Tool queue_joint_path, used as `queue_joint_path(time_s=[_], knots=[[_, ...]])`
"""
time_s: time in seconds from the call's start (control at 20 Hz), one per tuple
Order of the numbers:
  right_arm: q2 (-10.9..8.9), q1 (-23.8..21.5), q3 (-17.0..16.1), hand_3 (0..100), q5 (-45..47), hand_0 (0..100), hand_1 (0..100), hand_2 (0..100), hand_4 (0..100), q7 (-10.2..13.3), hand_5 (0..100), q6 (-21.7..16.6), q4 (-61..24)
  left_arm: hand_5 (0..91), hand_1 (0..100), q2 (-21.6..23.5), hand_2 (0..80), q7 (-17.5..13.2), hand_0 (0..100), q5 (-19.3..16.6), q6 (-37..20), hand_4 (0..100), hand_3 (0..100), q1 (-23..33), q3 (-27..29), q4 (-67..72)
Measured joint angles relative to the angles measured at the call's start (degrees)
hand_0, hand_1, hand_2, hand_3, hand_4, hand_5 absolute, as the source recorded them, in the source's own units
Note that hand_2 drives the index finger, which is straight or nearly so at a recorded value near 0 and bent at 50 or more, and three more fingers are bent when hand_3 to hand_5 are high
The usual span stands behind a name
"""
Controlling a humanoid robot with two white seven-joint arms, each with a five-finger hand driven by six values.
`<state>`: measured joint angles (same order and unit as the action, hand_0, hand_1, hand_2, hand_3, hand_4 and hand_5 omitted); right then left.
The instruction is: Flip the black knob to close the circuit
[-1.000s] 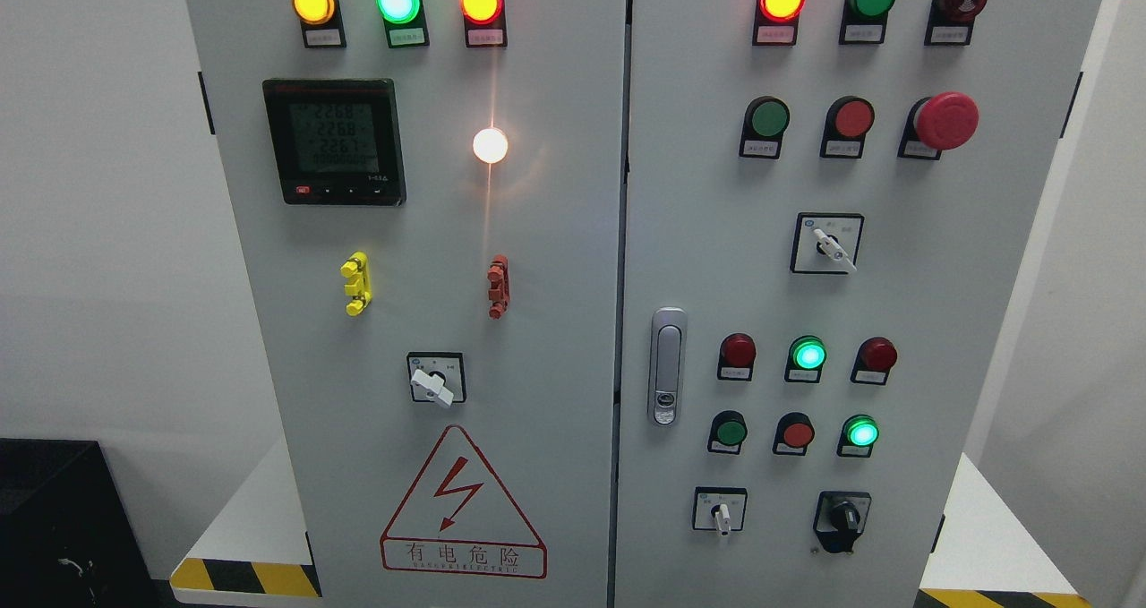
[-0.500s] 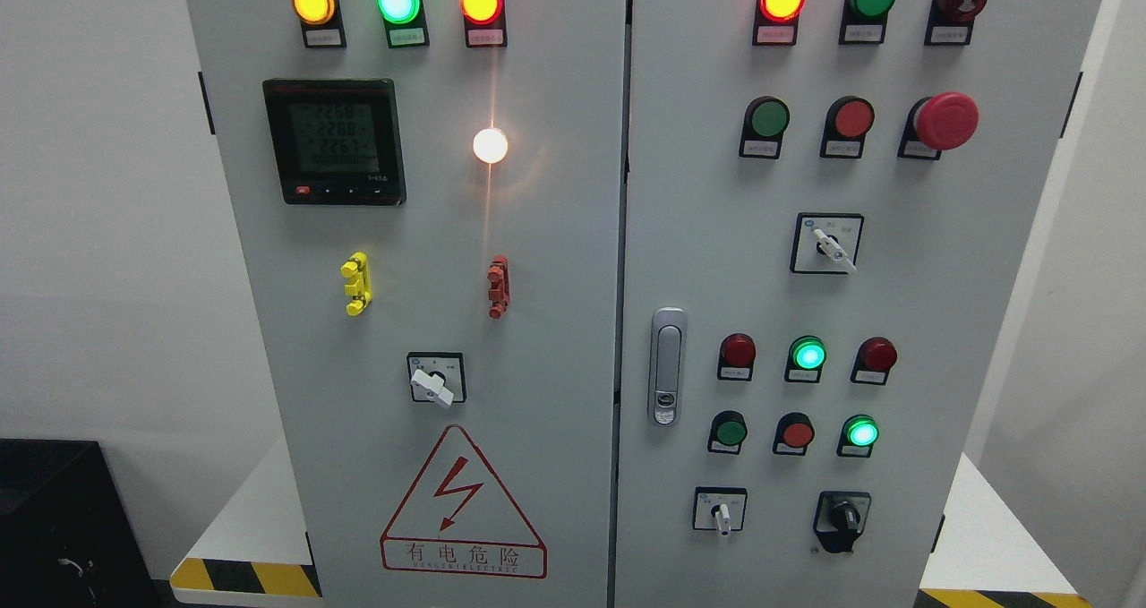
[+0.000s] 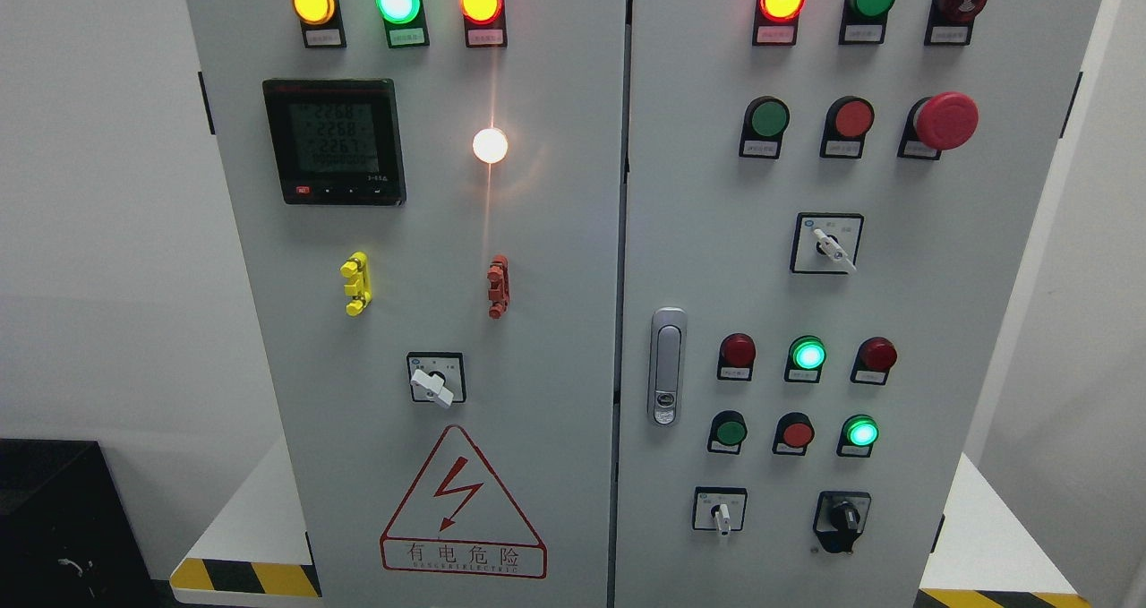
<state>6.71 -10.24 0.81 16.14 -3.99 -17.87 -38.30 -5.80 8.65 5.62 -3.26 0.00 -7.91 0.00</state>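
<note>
Neither robot hand appears in the head view, so how their fingers are set cannot be told.

Lowest in the view, a yellow-and-black striped base (image 3: 242, 578) runs under a grey electrical cabinet (image 3: 555, 259) with two doors. At the bottom of the right door sits the black knob (image 3: 842, 518), its handle pointing roughly straight down. Just left of it is a small white selector switch (image 3: 721, 515). On the left door at a similar height is a red triangular warning sign (image 3: 463, 505) with a lightning bolt.

Higher up the right door, a silver door latch (image 3: 666, 366) stands near the seam, beside two rows of round buttons and lamps, two of them glowing green (image 3: 808, 355). Above these is another white selector (image 3: 830, 244), then a red mushroom stop button (image 3: 945, 121).

On the left door, a white selector (image 3: 433, 381) sits above the sign, with a yellow clip (image 3: 356, 283) and a red clip (image 3: 498, 286) higher. Further up are a digital meter (image 3: 333, 141) and a bright white lamp (image 3: 490, 145).
</note>
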Motion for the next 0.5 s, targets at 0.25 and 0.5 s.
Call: queue_joint_path(time_s=[0.25,0.5], knots=[[0.00,-0.34,-0.29,64,-5.36,0,0,40,61,1.24,48,-0.07,-6.90,0.0,56,0.00,0.0,0.00,12,0.00,0.00,0,0,0.00,0.00,0.00],[0.03,-0.49,-0.98,75,-11.45,0,0,50,68,1.94,57,-0.13,-13.32,0.0,56,0.00,0.0,0.00,12,0.00,0.00,0,0,0.00,0.00,0.00]])
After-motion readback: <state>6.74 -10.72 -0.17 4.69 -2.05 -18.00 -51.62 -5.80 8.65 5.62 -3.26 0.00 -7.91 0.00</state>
